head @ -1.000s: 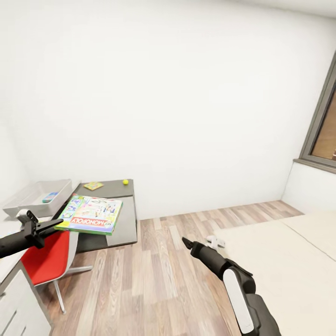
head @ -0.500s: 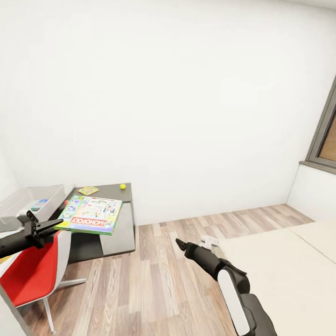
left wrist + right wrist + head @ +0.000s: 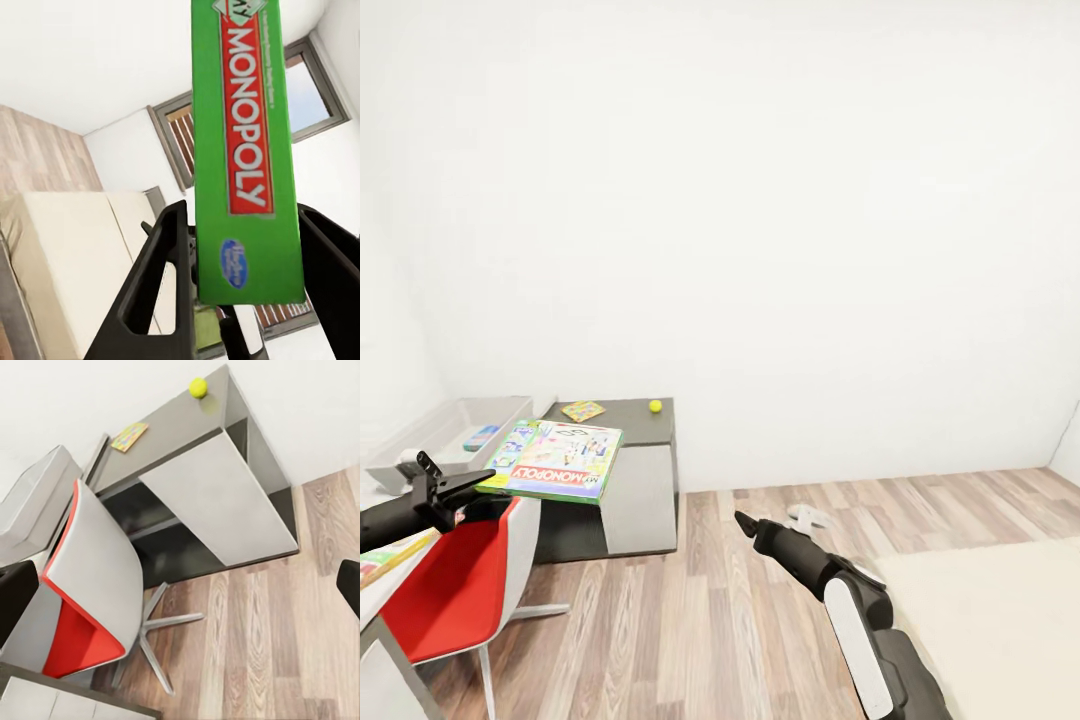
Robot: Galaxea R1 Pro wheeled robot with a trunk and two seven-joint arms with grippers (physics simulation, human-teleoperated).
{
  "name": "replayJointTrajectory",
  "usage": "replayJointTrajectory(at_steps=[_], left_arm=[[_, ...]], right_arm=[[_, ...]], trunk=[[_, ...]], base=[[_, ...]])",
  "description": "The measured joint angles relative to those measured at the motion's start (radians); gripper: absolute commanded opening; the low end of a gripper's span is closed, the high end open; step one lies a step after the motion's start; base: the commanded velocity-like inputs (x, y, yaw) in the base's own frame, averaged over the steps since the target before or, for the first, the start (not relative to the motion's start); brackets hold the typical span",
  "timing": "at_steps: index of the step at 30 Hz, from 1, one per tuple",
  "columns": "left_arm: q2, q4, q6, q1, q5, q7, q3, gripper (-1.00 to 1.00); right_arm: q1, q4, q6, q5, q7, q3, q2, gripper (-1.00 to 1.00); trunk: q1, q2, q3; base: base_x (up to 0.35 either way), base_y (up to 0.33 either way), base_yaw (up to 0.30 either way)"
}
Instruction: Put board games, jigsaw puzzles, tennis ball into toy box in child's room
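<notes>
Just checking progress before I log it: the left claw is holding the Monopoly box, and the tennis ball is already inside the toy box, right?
Not quite. The left claw does hold the Monopoly box, but the tennis ball is not in the toy box; it sits on the dark grey cabinet, near the jigsaw puzzle. The head view shows it.

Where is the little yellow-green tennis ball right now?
In the head view, the small yellow-green tennis ball sits left of centre on the low dark grey cabinet, near the wall, right of a colourful jigsaw square.
</notes>
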Motion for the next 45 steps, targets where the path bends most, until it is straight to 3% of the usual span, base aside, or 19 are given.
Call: replayJointTrajectory(at_steps=[14, 18, 21, 25, 28, 45], left_arm=[[0.0, 0.0, 0.0, 0.0, 0.0, 0.0, 0.0, -1.0], [0.0, 0.0, 0.0, -0.001, 0.0, 0.0, -0.002, -1.0], [0.0, 0.0, 0.0, -0.001, 0.001, -0.002, -0.002, -1.0], [-0.002, 0.0, 0.0, -0.001, 0.001, -0.001, 0.002, -1.0], [-0.003, 0.0, 0.0, -0.001, 0.0, -0.001, -0.001, -1.0], [-0.003, 0.0, 0.0, 0.0, 0.0, -0.003, -0.003, -1.0]], right_arm=[[0.0, -0.009, -0.001, 0.001, -0.002, 0.0, 0.003, 1.0], [0.0, -0.077, 0.017, 0.0, -0.034, 0.02, 0.007, 1.0], [-0.009, -0.14, 0.128, 0.004, -0.134, 0.079, 0.015, 1.0], [-0.067, -0.169, 0.248, -0.002, -0.338, 0.108, 0.023, 1.0], [-0.085, -0.174, 0.281, -0.015, -0.387, 0.127, 0.023, 1.0], [-0.082, -0.179, 0.287, -0.025, -0.404, 0.178, 0.023, 1.0]], trunk=[[0.0, 0.0, 0.0], [0.0, 0.0, 0.0], [0.0, 0.0, 0.0], [0.0, 0.0, 0.0], [0.0, 0.0, 0.0], [0.0, 0.0, 0.007]], base=[[0.333, 0.0, 0.238], [0.333, 0.0, 0.02], [0.333, 0.0, 0.005], [0.334, 0.0, 0.001], [0.334, 0.002, 0.0], [0.292, 0.031, 0.141]])
